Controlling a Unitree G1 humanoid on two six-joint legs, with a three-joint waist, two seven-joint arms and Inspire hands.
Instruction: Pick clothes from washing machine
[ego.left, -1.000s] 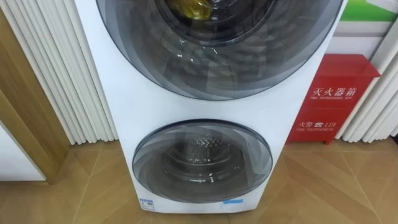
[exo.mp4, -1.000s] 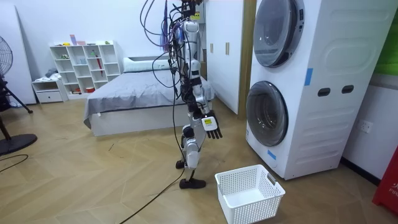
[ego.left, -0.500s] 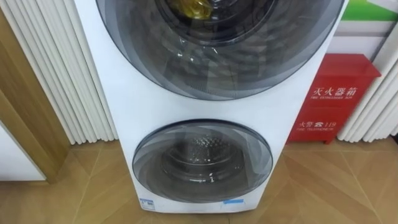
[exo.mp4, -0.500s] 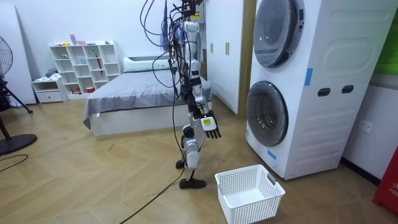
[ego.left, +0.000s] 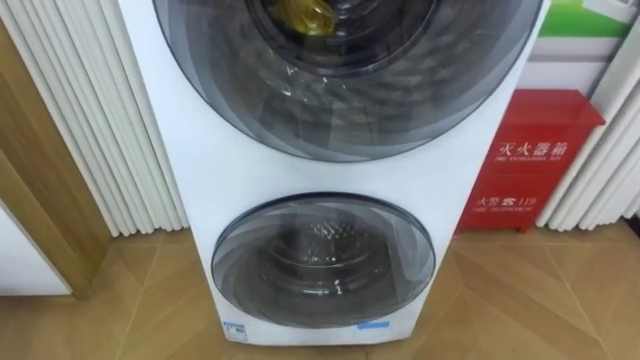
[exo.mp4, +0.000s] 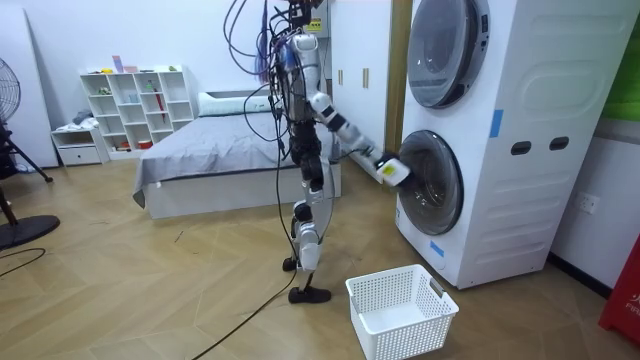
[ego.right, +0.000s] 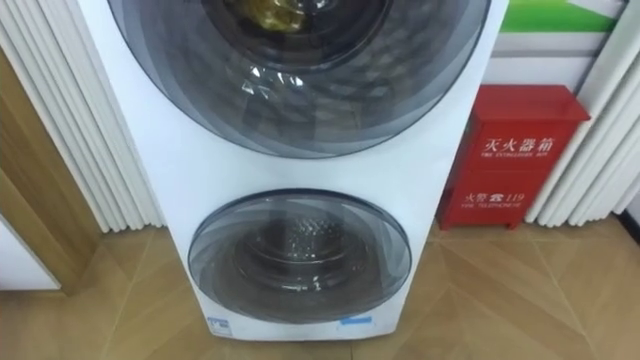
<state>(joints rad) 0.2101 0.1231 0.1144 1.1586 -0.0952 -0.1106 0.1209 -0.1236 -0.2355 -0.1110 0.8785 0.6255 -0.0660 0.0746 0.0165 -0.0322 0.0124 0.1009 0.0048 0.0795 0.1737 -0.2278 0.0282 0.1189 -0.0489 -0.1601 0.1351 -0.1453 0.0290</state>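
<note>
Nearest, one white basket of plastic lattice, rectangular and open-topped, sits on the herringbone wood floor just beside the robot's feet. Behind it the robot stands upright, facing one tall white washing machine with two round, dark-rimmed glass doors, one above the other. The lower door shows a perforated metal drum, and the upper door shows one yellow bundle of clothes (only its lower edge is in the eye views). The right robot hand is stretched out toward the lower door's rim. I cannot tell whether it touches, but its fingers are spread. One boxy red cabinet stands just beside the machine. Farther off are one grey-covered bed and one white cubby shelf.
</note>
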